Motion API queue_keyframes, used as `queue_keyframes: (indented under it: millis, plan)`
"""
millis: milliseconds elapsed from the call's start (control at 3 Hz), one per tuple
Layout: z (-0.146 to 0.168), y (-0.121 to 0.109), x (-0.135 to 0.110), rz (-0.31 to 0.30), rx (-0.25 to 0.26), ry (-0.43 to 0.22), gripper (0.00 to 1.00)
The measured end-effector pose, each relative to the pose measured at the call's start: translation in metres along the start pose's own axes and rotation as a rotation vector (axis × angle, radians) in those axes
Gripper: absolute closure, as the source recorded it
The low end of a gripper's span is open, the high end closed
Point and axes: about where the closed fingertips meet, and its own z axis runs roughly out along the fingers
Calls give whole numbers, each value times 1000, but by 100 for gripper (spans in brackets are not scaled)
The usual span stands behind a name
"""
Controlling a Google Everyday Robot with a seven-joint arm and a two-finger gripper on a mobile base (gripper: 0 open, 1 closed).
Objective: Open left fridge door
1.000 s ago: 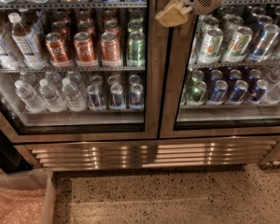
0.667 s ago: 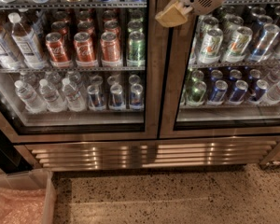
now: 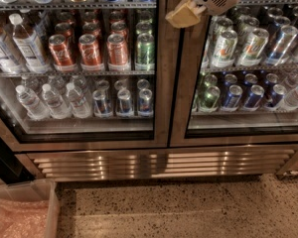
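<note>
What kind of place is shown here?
Probably an office pantry or cafeteria: the glass fridge door shows red cans and water bottles, beside a twin door, above a speckled floor. The gripper hangs at top, where the doors meet.

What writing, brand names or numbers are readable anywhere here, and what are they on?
No text reads clearly enough to quote.
The red cans behind the left fridge door: labels blurred, unreadable.
The labelled bottles beside them: print too small.
The green-white cans and blue cans behind the right door: logos blurred.
The gripper, at the top in front of the steel frames where the doors meet: no readable marking.
</note>
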Motion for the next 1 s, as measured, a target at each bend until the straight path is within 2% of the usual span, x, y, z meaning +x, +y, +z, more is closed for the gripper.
queue_keyframes:
  millis: [667, 1000]
  plan:
    - [-6, -5, -1, -9, 3, -11, 100]
    - [-3, -5, -3, -7, -15, -26, 100]
